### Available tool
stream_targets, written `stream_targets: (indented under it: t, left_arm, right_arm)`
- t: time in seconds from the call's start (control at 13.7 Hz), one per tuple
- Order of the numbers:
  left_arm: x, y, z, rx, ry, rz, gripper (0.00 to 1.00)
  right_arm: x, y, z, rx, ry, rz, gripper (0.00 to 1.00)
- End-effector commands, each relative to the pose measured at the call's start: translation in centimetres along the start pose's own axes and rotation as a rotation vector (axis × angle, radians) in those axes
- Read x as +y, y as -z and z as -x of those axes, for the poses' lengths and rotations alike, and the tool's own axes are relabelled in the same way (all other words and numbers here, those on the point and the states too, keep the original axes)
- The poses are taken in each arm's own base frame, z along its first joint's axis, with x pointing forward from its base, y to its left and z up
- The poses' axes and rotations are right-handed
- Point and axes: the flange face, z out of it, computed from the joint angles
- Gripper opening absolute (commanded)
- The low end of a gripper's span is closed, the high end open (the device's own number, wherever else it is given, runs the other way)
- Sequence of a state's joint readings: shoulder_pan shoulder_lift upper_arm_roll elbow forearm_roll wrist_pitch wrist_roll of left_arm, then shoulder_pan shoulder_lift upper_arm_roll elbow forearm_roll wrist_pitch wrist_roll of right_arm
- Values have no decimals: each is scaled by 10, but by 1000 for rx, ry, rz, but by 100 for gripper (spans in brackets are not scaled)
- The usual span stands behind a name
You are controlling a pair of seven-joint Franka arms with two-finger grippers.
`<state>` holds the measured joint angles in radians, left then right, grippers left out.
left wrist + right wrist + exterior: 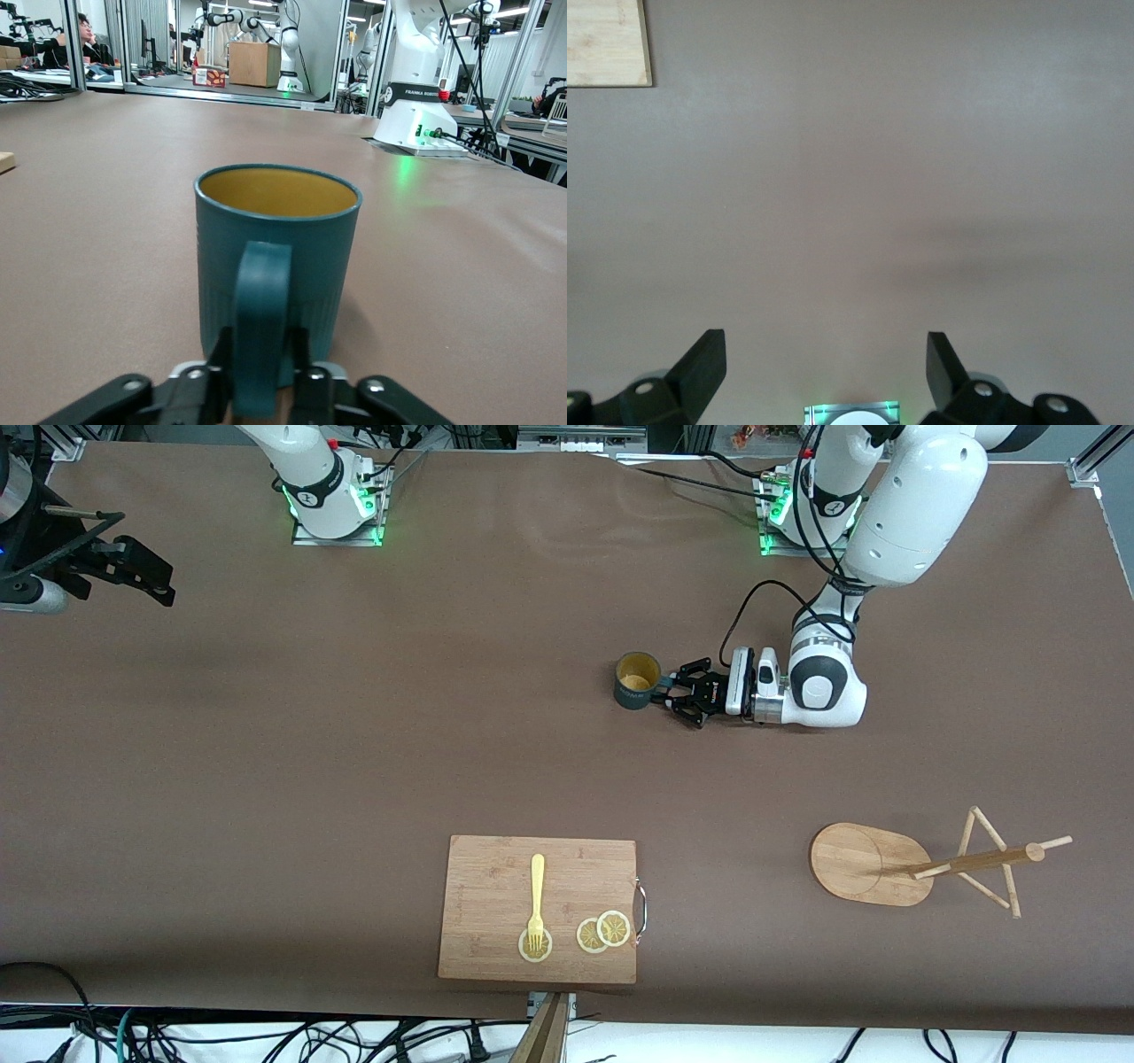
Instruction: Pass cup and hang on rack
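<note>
Brown table [354,779], left gripper [259,382] pinching cup [276,257] handle, clear only from its wrist, right gripper [826,367] spread wide over bare tabletop, waiting, rack [930,864] standing upright

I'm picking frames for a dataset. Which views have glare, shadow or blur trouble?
Front view: even light, green glow at both arm bases, cup sharp. Left wrist view: cup and its handle sharp, green base-light reflection on the table. Right wrist view: soft shadow band across bare table, nothing glaring.
</note>
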<state>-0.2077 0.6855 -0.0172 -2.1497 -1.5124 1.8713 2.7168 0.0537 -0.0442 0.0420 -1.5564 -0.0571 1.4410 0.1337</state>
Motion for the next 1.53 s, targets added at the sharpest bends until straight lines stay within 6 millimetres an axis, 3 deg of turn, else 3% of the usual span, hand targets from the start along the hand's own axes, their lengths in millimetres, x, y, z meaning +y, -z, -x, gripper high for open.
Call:
stream_targets:
  t: [0.0, 0.15, 0.29, 0.66, 0.95, 1.1, 1.17, 1.46]
  left_arm:
    - [6, 6, 2, 65, 11, -26, 0]
    - [4, 22, -3, 157, 174, -17, 0]
    - [-3, 50, -18, 273, 357, 12, 0]
    - [-21, 162, -52, 527, 800, 27, 0]
    - [-31, 258, -72, 694, 1023, 50, 0]
    - [-30, 309, -68, 782, 1130, 58, 0]
    - [-29, 323, -62, 813, 1162, 78, 0]
    - [-26, 343, -33, 1031, 1281, 153, 0]
  right_arm:
    - [7, 5, -1, -13, 23, -16, 100]
    - [8, 7, -2, -7, 24, -15, 100]
    - [5, 0, -6, -18, 41, -14, 100]
    - [2, 2, -8, 6, 51, -21, 100]
    - [2, -8, -13, -19, 59, -22, 100]
    - [2, -9, -14, -18, 57, -24, 100]
    - [4, -10, -13, -25, 54, -22, 100]
    - [10, -9, -13, -26, 43, -24, 100]
